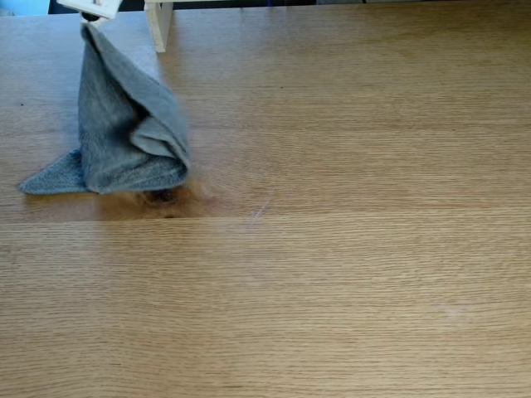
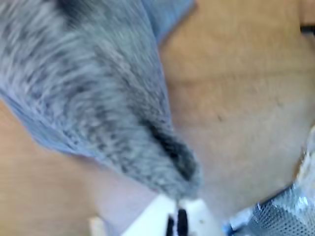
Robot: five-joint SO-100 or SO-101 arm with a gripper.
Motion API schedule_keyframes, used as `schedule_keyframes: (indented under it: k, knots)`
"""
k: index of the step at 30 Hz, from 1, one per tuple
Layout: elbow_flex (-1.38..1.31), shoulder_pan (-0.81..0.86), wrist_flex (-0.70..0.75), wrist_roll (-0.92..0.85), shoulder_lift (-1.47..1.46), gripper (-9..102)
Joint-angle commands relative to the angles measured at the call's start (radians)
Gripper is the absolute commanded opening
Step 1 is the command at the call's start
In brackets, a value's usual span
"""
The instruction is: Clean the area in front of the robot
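- Grey cloth (image 2: 98,93) fills the upper left of the wrist view, blurred, its tip pinched between the white gripper (image 2: 177,206) fingers at bottom centre.
- Upper left of the fixed view: the cloth (image 1: 124,133) hangs from the gripper (image 1: 90,18), its lower folds resting on the oak table (image 1: 332,249).
- Dark knot (image 1: 162,196) sits just under the cloth's lower edge.

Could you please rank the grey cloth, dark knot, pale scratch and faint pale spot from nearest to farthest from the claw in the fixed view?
1. grey cloth, hanging from the claw, top left.
2. dark knot, at the cloth's lower edge.
3. pale scratch, right of the knot.
4. faint pale spot, lower right.
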Motion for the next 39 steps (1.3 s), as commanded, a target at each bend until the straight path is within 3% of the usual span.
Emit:
schedule_keyframes:
  k: [1, 6, 8, 10, 12, 16, 19, 23, 25, 27, 34, 39]
  knots:
    - [-0.015, 0.104, -0.014, -0.092, -0.009, 0]
    - [-0.015, 0.026, -0.120, 0.025, -0.049, 0]
    - [-0.017, -0.009, -0.187, 0.094, -0.051, 16]
    - [-0.017, -0.034, -0.238, 0.153, -0.051, 43]
    - [-0.015, -0.058, -0.278, 0.193, -0.048, 50]
    - [-0.017, -0.084, -0.304, 0.239, -0.017, 51]
    - [-0.017, -0.091, -0.229, 0.281, 0.041, 56]
    - [-0.015, -0.143, 0.037, 0.350, 0.100, 65]
    - [-0.014, -0.179, 0.055, 0.400, 0.034, 68]
    - [-0.014, -0.212, -0.055, 0.434, -0.089, 69]
    - [-0.035, -0.227, -0.759, 0.377, -0.568, 57]
    - [-0.126, -0.202, -0.850, 0.408, -0.730, 55]
